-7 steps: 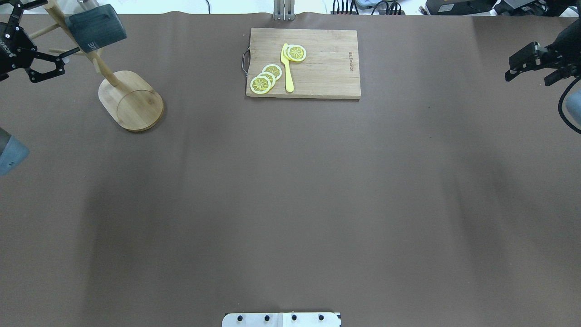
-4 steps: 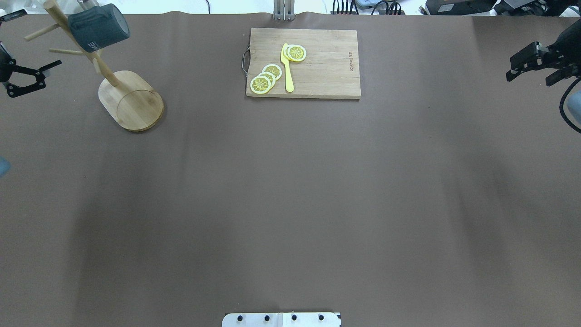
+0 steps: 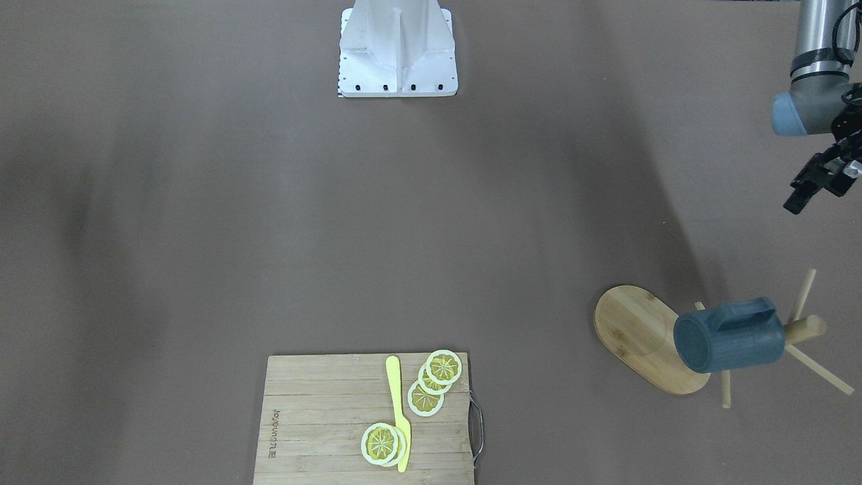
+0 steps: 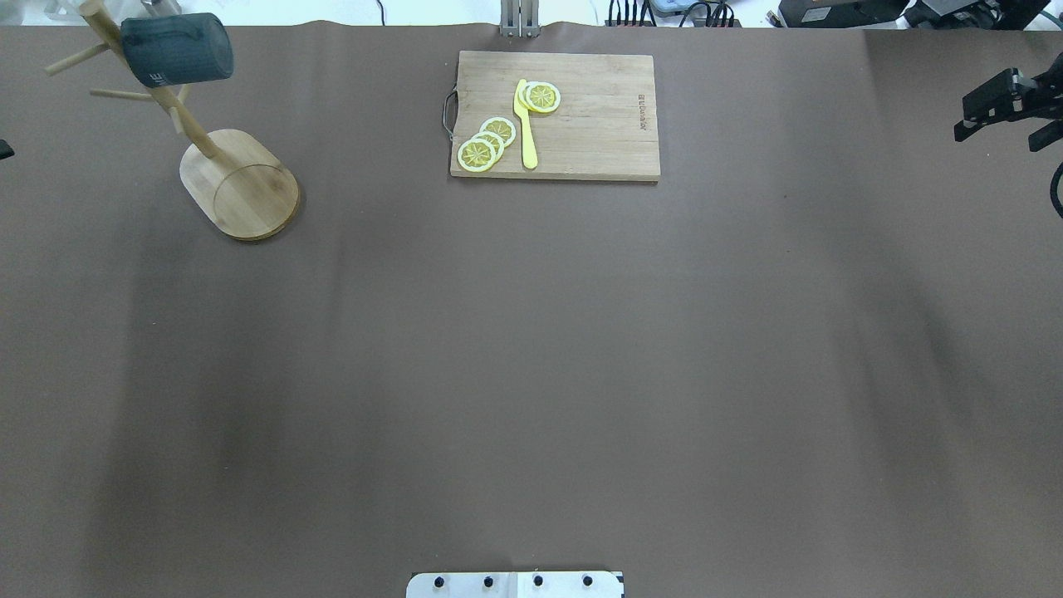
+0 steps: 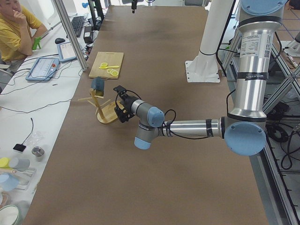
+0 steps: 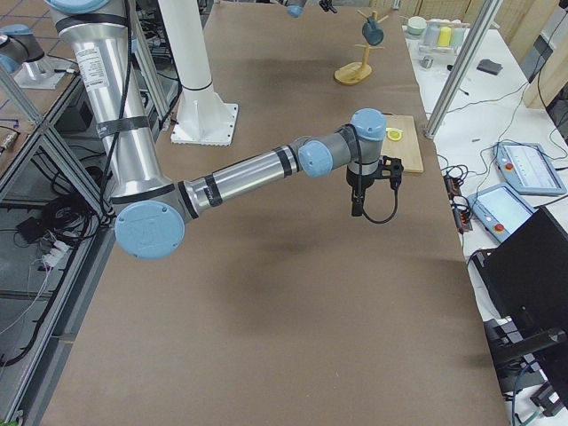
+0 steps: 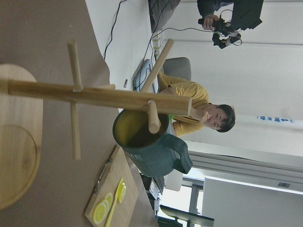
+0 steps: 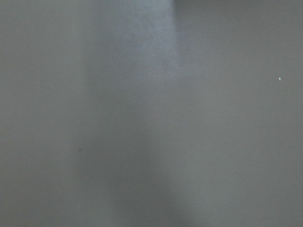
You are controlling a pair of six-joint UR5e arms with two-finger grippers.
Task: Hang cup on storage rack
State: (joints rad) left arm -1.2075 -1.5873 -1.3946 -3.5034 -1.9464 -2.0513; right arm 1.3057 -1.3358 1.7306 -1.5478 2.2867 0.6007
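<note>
The cup [image 3: 731, 340] hangs on a storage rack [image 3: 636, 330] peg, well apart from the left gripper [image 5: 118, 104], which is spread and empty. Task looks done, nothing left.

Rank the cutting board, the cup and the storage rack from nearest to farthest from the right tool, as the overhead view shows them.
1. The cutting board, far centre of the table, is nearest the right tool.
2. The cup and the storage rack, far left corner: the cup hangs on the rack, too close to call.
</note>
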